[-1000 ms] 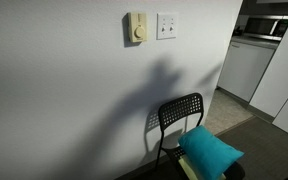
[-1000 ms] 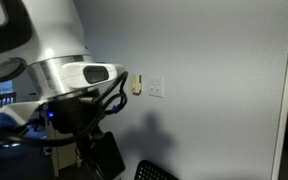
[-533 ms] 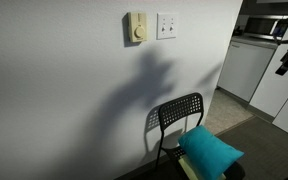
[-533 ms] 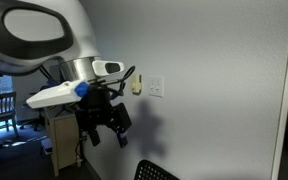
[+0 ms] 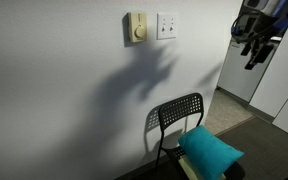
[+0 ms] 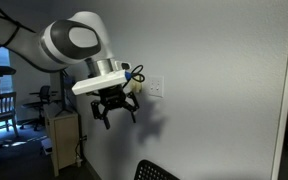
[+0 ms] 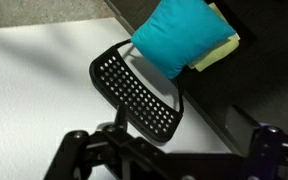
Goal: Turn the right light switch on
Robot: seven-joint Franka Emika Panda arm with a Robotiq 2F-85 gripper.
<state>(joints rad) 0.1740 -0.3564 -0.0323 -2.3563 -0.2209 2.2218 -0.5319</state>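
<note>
The white square switch plate (image 5: 167, 25) is on the wall beside a beige box with a round dial (image 5: 136, 28). The right light switch (image 5: 171, 25) is in the plate's right half; its position is too small to read. The plate also shows in an exterior view (image 6: 156, 88). My gripper (image 5: 254, 50) hangs in the air well to the right of the plate, apart from the wall. In an exterior view the gripper (image 6: 116, 108) sits just below and left of the plate, fingers spread. In the wrist view the gripper (image 7: 174, 165) is open and empty; the switch is out of view there.
A black perforated chair (image 5: 179, 118) with a teal cushion (image 5: 210, 150) stands against the wall below the switches; both show in the wrist view, chair (image 7: 139, 90) and cushion (image 7: 174, 35). White cabinets (image 5: 246, 65) stand at the right.
The arm has swung up and towards the wall. The gripper has come into view from the right edge and risen to about switch height.
</note>
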